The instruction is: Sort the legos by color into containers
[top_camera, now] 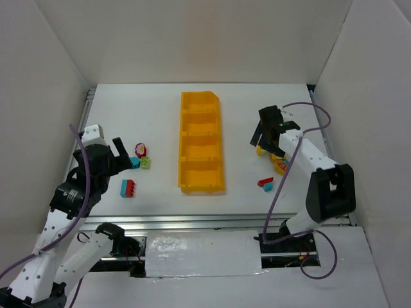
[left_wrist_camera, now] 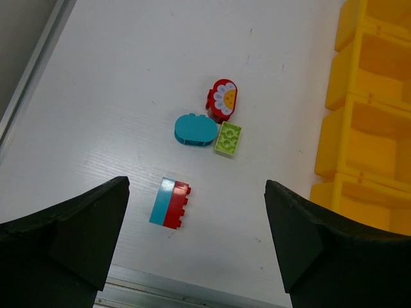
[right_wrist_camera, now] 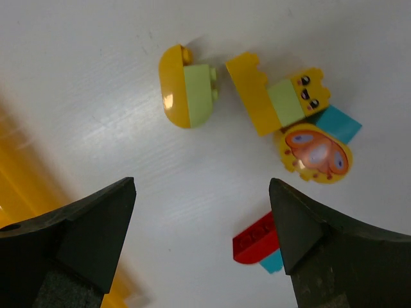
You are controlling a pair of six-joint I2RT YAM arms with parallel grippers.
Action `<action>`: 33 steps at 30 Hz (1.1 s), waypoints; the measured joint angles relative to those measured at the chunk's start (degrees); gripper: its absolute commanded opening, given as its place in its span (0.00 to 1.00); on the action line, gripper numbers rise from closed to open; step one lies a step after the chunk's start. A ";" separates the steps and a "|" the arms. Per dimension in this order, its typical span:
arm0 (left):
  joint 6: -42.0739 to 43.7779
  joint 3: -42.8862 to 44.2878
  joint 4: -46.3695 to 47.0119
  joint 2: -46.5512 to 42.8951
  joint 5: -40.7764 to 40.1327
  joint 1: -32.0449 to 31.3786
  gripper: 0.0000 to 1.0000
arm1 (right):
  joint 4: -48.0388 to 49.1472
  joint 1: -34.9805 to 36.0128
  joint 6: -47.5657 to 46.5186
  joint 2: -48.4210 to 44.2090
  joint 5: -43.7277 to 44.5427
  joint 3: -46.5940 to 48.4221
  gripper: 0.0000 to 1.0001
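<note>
By my reading the sort has not begun. The long yellow-orange plastic bin (top_camera: 183,142) lies mid-table with its four compartments in a row. From overhead all four look bare, though that view is small and a piece tucked against a wall could escape me. Every one of the legos I can find lies out on the white table (top_camera: 244,109).

On my left, the left gripper (left_wrist_camera: 196,189) hovers with its jaws spread wide and nothing between them. Below it sit a red brick printed with a white daisy (left_wrist_camera: 224,100), a teal rounded brick (left_wrist_camera: 194,130) touching a light green studded brick (left_wrist_camera: 228,138), and, nearer the arm, a joined teal-and-red brick (left_wrist_camera: 170,203).

On the other side of the bin, the right gripper (right_wrist_camera: 202,186) hangs over a second cluster, fingers apart and empty. There I see:
- a yellow dome joined to a light green block (right_wrist_camera: 186,95)
- a yellow-and-green brick with a drawn face (right_wrist_camera: 279,99)
- a round yellow piece with a butterfly print (right_wrist_camera: 316,153) beside a teal block (right_wrist_camera: 339,123)
- a red brick resting on a teal one (right_wrist_camera: 257,242)

So everything is left to do — and I judge the mixed-colour joined pieces will need pulling apart first.

I can read no writing or brand anywhere; the only markings are the daisy, the face and the butterfly.
</note>
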 measured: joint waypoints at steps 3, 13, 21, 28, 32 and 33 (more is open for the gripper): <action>0.00 0.00 0.04 0.00 0.39 -0.26 1.00 | 0.46 -1.09 -0.63 8.02 -0.92 5.11 0.90; 0.04 0.02 0.09 0.02 1.11 -0.63 1.00 | 2.64 -2.29 -1.92 19.87 -2.14 9.77 0.81; 0.13 0.02 0.11 0.42 1.49 -0.63 1.00 | 3.56 -4.48 -3.48 23.21 -4.22 12.17 0.76; 0.22 0.02 0.13 1.22 1.49 -0.63 1.00 | 4.07 -5.07 -4.28 26.51 -5.35 13.70 0.70; 0.22 0.02 0.11 1.70 1.49 -0.63 0.99 | 3.93 -5.11 -4.63 26.84 -5.68 13.81 0.70; 0.22 0.02 0.11 1.88 1.49 -0.63 0.99 | 3.72 -5.11 -4.76 26.91 -5.75 14.12 0.66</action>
